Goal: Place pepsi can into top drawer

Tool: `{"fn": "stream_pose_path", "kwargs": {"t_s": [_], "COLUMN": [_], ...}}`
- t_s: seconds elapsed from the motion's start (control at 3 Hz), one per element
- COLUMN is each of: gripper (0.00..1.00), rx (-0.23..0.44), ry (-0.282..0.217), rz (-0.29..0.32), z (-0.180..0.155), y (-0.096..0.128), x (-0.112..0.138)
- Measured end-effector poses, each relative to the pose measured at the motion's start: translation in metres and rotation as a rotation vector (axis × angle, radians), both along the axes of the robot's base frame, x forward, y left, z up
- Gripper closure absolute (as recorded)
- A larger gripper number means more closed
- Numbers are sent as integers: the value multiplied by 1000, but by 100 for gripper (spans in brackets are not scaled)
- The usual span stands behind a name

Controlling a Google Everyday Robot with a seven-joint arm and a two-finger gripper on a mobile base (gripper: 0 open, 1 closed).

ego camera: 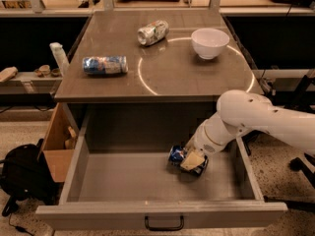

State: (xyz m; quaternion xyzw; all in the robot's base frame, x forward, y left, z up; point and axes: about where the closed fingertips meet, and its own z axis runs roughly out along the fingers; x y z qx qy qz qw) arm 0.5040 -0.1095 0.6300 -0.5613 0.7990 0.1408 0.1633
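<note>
The top drawer [123, 183] stands pulled wide open below the counter, grey inside, with a small black handle [164, 224] on its front panel. The pepsi can [176, 155], dark blue with a silver end, lies on its side low in the drawer's right half, on or just above the floor. My gripper [193, 161] reaches down into the drawer from the right on a white arm [256, 122] and is opening to let go of the pepsi can.
On the counter lie a light-blue-and-white can [104, 65] at the left, a silver-green can [152, 32] at the back and a white bowl [210, 43] at the right. A cardboard box [56, 146] and a black bag [22, 178] sit left of the drawer.
</note>
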Motion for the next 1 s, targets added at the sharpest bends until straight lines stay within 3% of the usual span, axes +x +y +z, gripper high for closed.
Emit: {"fn": "stream_pose_path", "kwargs": {"t_s": [0.33, 0.67, 1.0], "gripper": [35, 4, 0], "rx": [0, 0, 0], "ry": [0, 0, 0], "rz": [0, 0, 0], "z": [0, 0, 0], "y": [0, 0, 0], "x": [0, 0, 0]}}
